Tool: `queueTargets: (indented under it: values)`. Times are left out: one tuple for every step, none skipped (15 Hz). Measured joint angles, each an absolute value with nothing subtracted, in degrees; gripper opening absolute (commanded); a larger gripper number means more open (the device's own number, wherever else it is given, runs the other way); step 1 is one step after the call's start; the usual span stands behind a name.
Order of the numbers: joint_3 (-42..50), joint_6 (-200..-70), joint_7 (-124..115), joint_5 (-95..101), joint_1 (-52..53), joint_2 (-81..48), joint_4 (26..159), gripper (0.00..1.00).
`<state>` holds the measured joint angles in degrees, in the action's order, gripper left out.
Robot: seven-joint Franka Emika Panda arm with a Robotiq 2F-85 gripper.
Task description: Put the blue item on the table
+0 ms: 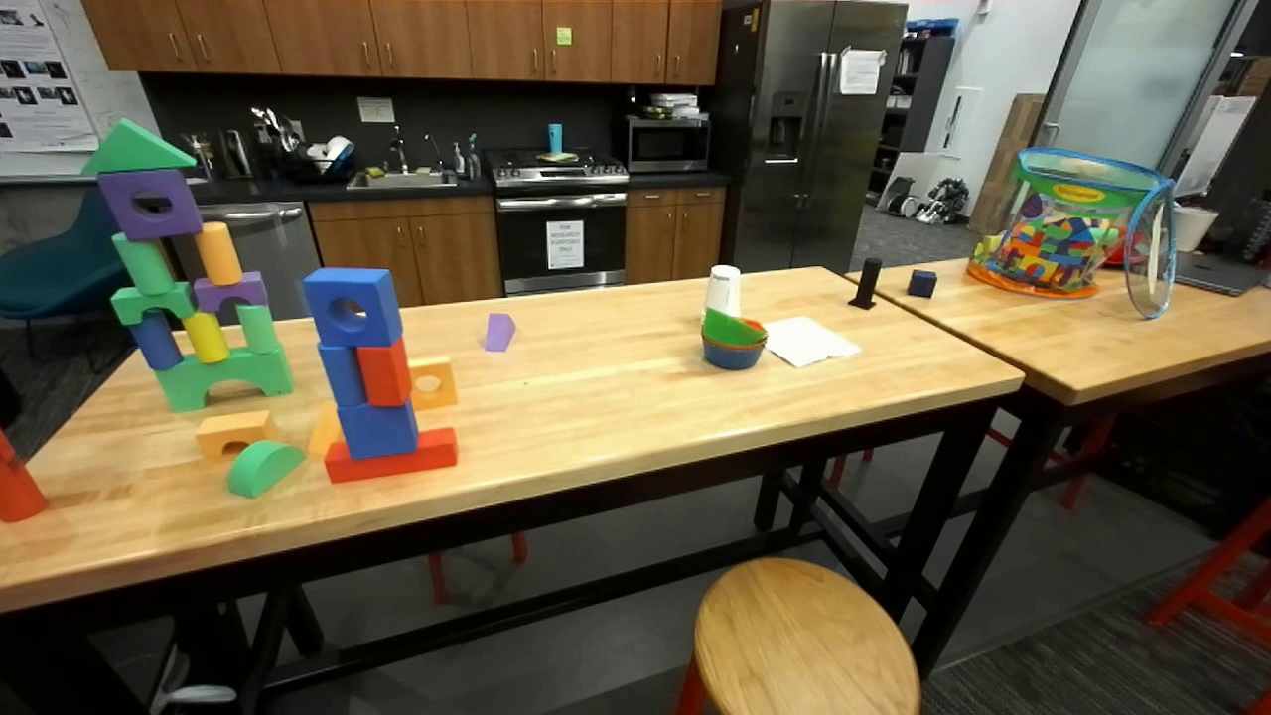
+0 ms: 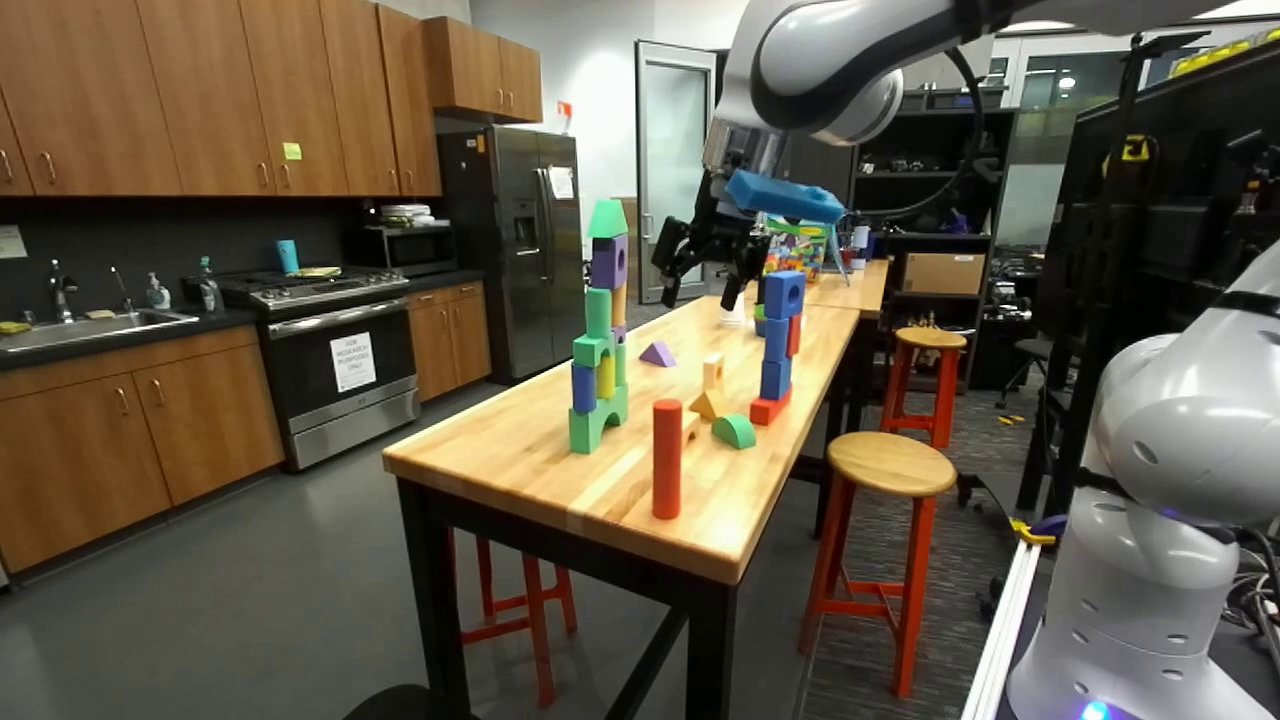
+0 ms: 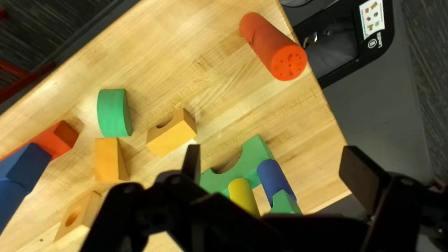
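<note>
The blue item (image 1: pixel 353 308), a solid-blue block with a round hole, sits on top of the red-and-blue stack (image 1: pixel 377 429) on the table (image 1: pixel 596 387). It also tops the stack in an exterior view (image 2: pixel 784 294). In the wrist view only lower blue blocks of the stack (image 3: pixel 24 166) show at the left edge; the top block cannot be made out. My gripper (image 2: pixel 700 292) is open and empty, above the table and apart from the stack. In the wrist view my open fingers (image 3: pixel 273 164) frame part of the purple-green tower below.
The purple-green tower (image 1: pixel 149 204) stands near the stack. A red cylinder (image 2: pixel 667 460) stands near the table's end. A green half-round (image 1: pixel 265 468), orange blocks (image 1: pixel 236 434) and a purple block (image 1: pixel 499 332) lie around. Bowls (image 1: pixel 733 343) and a white cup (image 1: pixel 723 290) stand farther along.
</note>
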<state>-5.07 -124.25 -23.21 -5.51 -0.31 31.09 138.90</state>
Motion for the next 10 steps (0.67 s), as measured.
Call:
queueTargets:
  values:
    - [-5.2,-124.9,-25.7,-6.4,-0.6,30.9,138.9,1.00]
    - [-5.4,-125.6,-28.1,-7.2,-1.0,30.6,138.9,1.00]
    - [-5.6,-126.4,-30.5,-7.7,-1.6,30.3,138.8,1.00]
    - [-5.7,-127.0,-32.6,-8.3,-2.2,30.2,138.8,1.00]
    - [-5.7,-127.2,-34.7,-8.8,-2.9,30.1,138.8,1.00]
    - [-5.6,-127.3,-36.6,-9.3,-3.7,30.1,138.8,1.00]
    - [-5.4,-127.6,-38.6,-9.4,-4.5,30.2,138.9,1.00]
    - [-5.3,-128.0,-40.6,-9.5,-5.3,30.2,138.9,1.00]
    - [-5.1,-128.3,-42.6,-9.5,-6.2,30.1,138.9,1.00]
    - [-4.8,-128.5,-44.6,-9.5,-7.1,30.2,139.0,1.00]
